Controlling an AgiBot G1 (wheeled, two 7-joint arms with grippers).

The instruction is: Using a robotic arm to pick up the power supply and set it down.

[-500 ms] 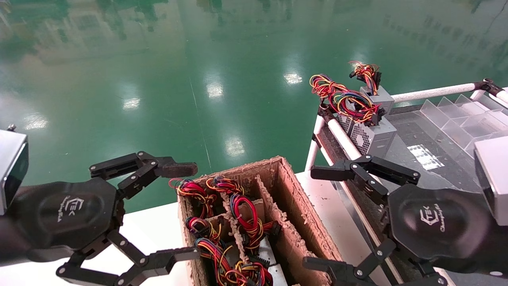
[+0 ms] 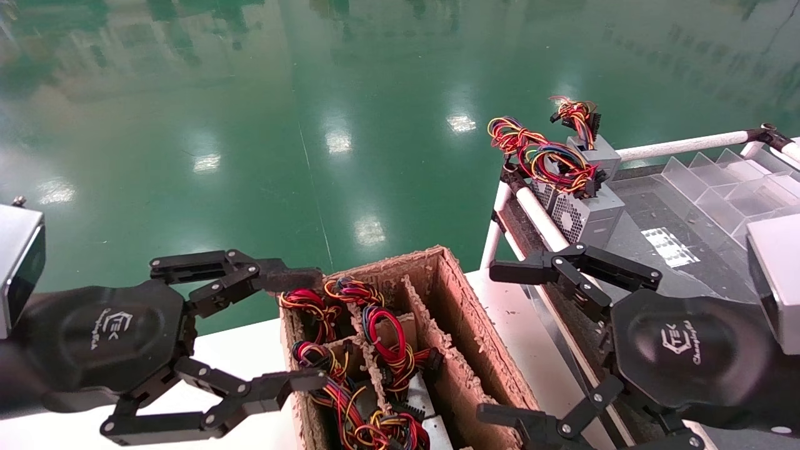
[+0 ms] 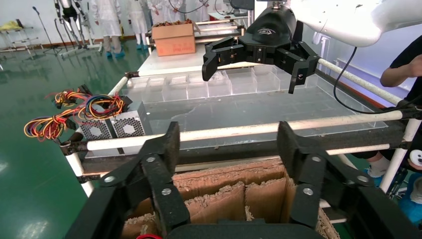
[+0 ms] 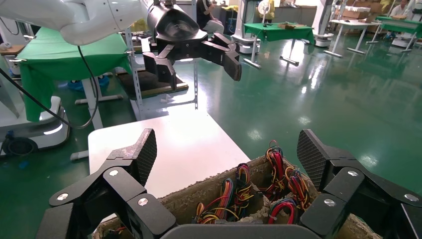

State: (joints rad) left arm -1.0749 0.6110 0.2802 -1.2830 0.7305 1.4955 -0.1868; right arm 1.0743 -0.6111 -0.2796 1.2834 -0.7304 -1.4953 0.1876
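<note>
Head view: the left gripper (image 2: 300, 328) hangs with fingers spread wide at the far-left corner of the cardboard crate (image 2: 459, 325), its upper fingertip (image 2: 294, 279) at the crate's rim just beside the wire bundles (image 2: 350, 350) of the power supplies packed in the divided cells. The right gripper (image 2: 500, 340), likewise spread and empty, hovers at the crate's right side. Two more power supplies (image 2: 584, 209) sit on the glass-topped trolley (image 2: 662, 250) beyond it.

Left wrist view: the crate's dividers (image 3: 234, 199) lie between the splayed fingers (image 3: 164, 164); nothing is held.

Right wrist view: coloured wires (image 4: 259, 194) show below the open fingers (image 4: 139, 159), untouched
</note>
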